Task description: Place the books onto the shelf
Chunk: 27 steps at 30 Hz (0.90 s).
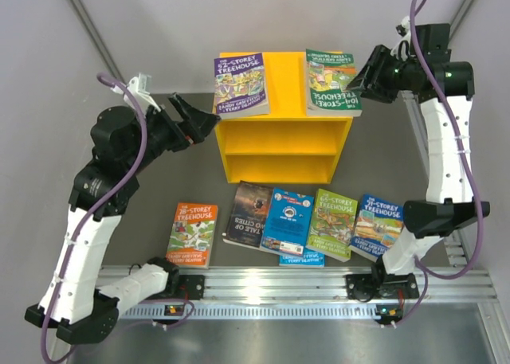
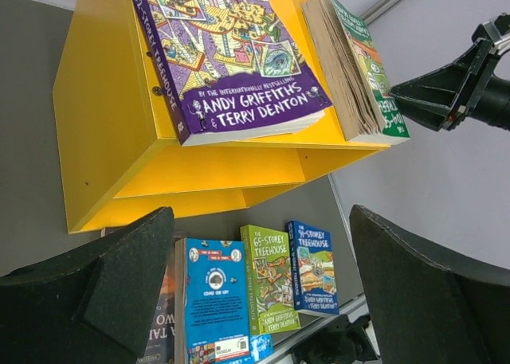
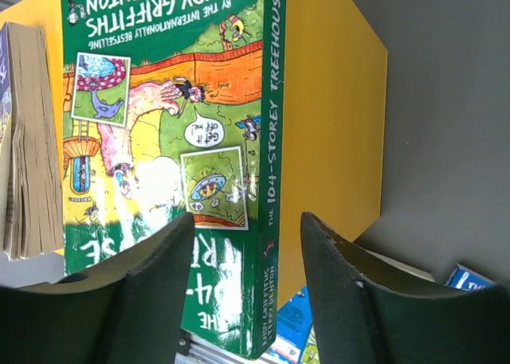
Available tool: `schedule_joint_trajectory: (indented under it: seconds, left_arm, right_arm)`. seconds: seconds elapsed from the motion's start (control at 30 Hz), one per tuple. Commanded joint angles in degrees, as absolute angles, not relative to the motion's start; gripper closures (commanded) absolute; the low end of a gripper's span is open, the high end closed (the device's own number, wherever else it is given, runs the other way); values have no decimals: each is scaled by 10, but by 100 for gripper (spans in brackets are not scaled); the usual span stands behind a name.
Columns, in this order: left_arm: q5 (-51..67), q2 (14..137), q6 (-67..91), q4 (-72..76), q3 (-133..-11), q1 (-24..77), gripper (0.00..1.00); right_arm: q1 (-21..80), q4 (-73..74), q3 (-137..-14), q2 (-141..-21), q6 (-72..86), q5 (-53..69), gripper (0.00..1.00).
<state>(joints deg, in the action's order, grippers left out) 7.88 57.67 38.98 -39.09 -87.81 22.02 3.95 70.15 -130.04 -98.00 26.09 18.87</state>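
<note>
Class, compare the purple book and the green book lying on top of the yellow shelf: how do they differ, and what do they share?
The purple book lies at the left of the shelf top, the green book at the right. From the top camera the purple book's title reads upright, the green book's upside down. Both lie flat, cover up, and are Treehouse titles.

Grey tabletop (image 1: 374,161), aluminium rail (image 1: 279,288) along near edge, pale walls (image 1: 239,13)
</note>
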Motion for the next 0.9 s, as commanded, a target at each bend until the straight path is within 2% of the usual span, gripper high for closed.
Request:
schedule_joint_trajectory:
  seconds: [0.0, 0.3, 0.87]
  left_arm:
    - [82, 584, 377, -388, -885, 219, 4]
    - [75, 596, 367, -388, -894, 218, 5]
    - [79, 611, 355, -390, -894, 217, 5]
  right_arm:
    - [33, 658, -1303, -983, 271, 199, 54]
    - [37, 643, -1312, -1008, 279, 212, 71]
    - [68, 625, -1322, -1041, 287, 201, 74]
